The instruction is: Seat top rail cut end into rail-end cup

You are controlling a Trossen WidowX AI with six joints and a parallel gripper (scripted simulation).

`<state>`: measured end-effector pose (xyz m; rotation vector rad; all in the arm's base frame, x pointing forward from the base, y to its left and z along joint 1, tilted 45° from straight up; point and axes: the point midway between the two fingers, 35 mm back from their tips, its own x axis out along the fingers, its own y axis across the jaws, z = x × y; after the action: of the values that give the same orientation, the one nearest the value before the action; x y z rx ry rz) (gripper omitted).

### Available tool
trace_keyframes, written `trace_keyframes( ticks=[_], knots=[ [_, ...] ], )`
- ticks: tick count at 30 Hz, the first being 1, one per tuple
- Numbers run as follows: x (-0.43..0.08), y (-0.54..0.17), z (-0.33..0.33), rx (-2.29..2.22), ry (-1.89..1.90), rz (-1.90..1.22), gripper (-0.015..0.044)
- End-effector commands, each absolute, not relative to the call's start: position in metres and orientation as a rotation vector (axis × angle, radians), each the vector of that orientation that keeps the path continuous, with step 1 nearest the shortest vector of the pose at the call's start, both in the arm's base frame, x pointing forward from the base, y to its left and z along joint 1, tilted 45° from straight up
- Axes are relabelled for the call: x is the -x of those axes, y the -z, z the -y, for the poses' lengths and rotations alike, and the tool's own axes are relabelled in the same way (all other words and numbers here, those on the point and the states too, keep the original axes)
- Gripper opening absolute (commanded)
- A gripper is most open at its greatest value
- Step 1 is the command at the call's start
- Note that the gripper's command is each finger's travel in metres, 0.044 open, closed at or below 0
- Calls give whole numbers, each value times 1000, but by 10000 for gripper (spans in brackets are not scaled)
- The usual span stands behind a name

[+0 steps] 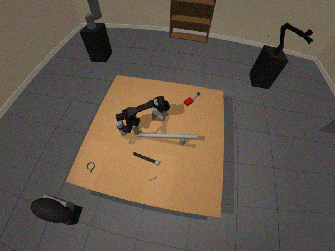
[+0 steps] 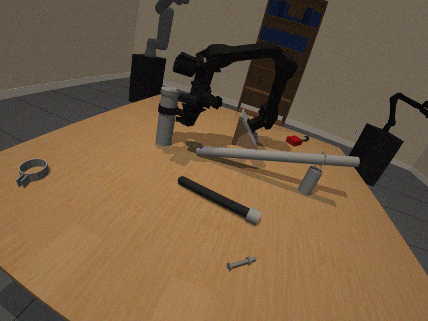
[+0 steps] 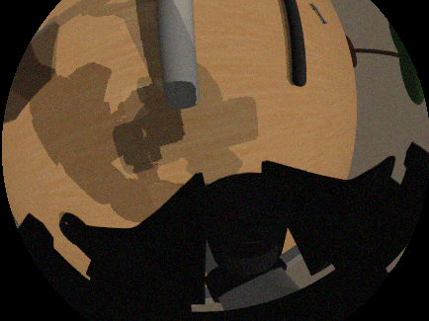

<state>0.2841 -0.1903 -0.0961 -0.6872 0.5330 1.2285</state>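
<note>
The pale grey rail (image 1: 167, 135) (image 2: 271, 155) (image 3: 177, 37) passes through the loop cap's thin ring (image 2: 323, 156) above the short post (image 1: 182, 141) (image 2: 309, 181). Its cut end slopes down low over the table, outside the cup and apart from the big post (image 2: 165, 130). The black brace band (image 2: 166, 110) sits around that post, below its cap (image 2: 170, 91). My gripper (image 1: 129, 128) (image 2: 186, 116) (image 3: 233, 174) is beside the band, above and clear of the rail. It appears shut on the dark rail-end cup (image 3: 241, 214); the fingers hide much of the cup, including its mouth.
A black rod (image 1: 145, 158) (image 2: 214, 195) (image 3: 296, 41) with a pale end, a bolt (image 1: 153, 178) (image 2: 241, 263) and a loose grey band (image 1: 90, 166) (image 2: 38, 172) lie nearer the front. A red block with a handle (image 1: 188, 101) (image 2: 293, 140) lies behind the rail.
</note>
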Motion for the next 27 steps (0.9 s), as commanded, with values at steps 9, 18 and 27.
trace_keyframes(
  ticks=[9,18,27],
  knots=[
    [-283,96,191,700,-1235,-520,0],
    [-283,96,191,700,-1235,-520,79],
    [-283,91,191,699,-1234,-521,315]
  ],
)
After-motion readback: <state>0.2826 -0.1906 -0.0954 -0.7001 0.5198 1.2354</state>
